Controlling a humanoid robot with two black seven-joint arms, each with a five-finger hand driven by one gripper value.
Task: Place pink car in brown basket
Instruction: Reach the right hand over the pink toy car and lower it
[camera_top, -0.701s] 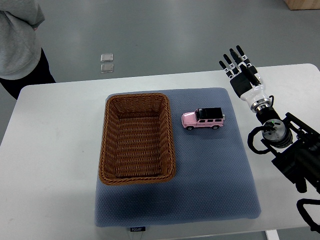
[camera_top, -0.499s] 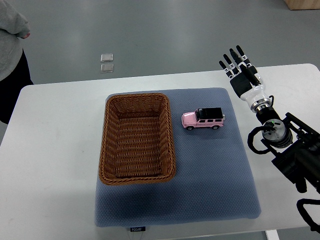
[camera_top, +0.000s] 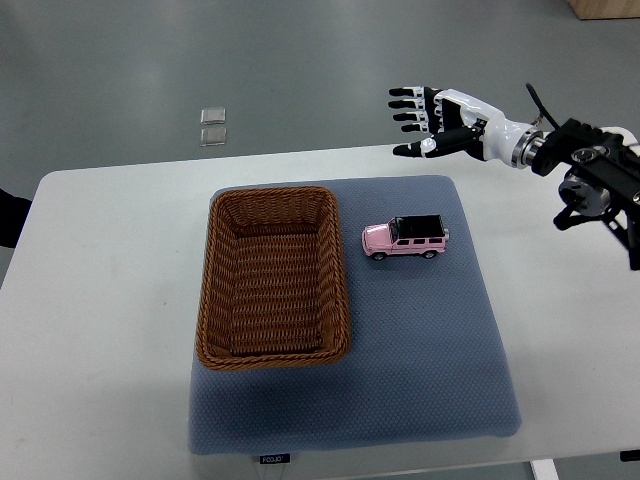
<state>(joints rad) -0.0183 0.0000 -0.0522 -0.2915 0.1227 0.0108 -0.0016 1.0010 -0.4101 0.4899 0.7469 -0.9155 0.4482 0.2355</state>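
The right hand (camera_top: 432, 120) hovers over the far edge of the tabletop (camera_top: 100, 300), its arm coming in from the right edge of the picture. Its fingers (camera_top: 408, 104) are spread and point left, holding nothing; the thumb sits just below them, apart from the other digits. The hand is well above and beyond the pink car (camera_top: 406, 238), not touching it.

The pink car, with a black roof, stands on its wheels on the blue-grey mat (camera_top: 420, 360), its length running left to right. It is nearer than the hand and slightly left of it, in the far right part of the mat. Just beside the car on its left, but apart from it, is the brown basket (camera_top: 273, 277), a rectangular wicker one standing on the left half of the mat with nothing inside. The mat lies on the white tabletop.

On the grey floor beyond the tabletop, far left of the hand, lie two small clear squares (camera_top: 213, 126). A dark bit of a person's clothing (camera_top: 10, 215) shows at the left edge.
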